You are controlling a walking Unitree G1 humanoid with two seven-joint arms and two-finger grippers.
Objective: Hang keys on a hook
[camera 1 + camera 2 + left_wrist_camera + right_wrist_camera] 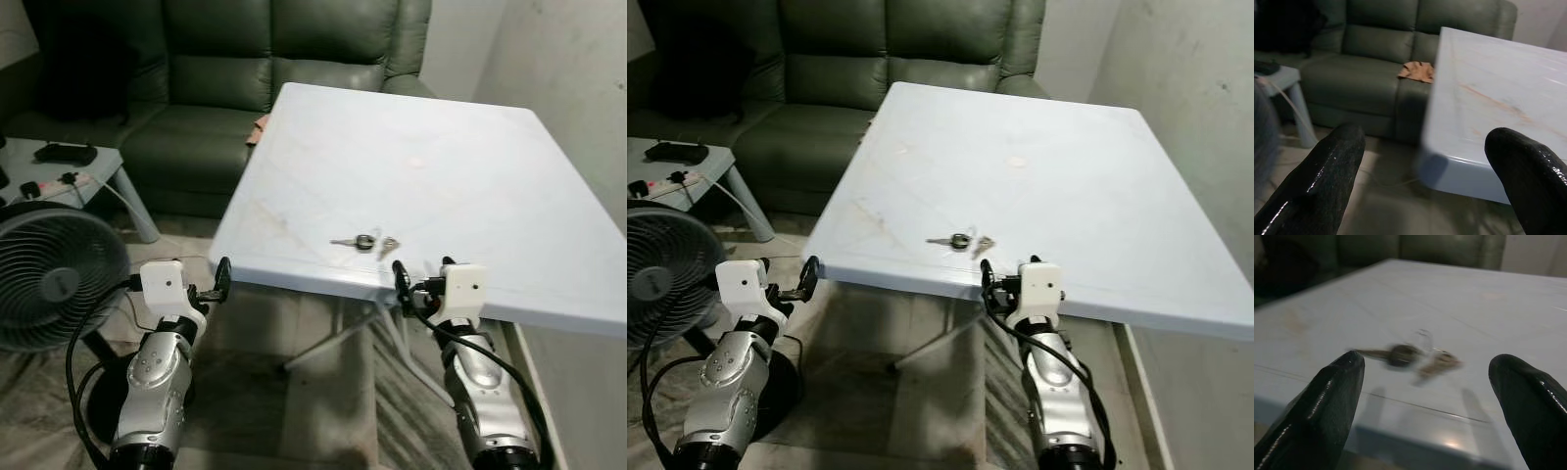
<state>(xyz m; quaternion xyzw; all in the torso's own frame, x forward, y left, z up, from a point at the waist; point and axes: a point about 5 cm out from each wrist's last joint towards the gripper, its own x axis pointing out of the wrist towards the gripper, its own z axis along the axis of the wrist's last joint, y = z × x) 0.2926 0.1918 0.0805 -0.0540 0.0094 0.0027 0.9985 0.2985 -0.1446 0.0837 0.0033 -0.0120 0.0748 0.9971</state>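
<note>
A small bunch of keys (364, 242) lies flat on the white table (470, 166), close to its near edge. My right gripper (421, 278) is held at that edge just short of the keys, open, with nothing between its fingers. In the right wrist view the keys (1405, 355) lie straight ahead between the two black fingertips (1337, 391). My left gripper (212, 287) is open and empty, just outside the table's near left corner (1449, 166).
A dark green sofa (245, 78) stands behind the table, with an orange cloth (1417, 71) on its seat. A black floor fan (54, 279) and a low side table (73, 166) are at the left. A pale wall (578, 78) runs along the right.
</note>
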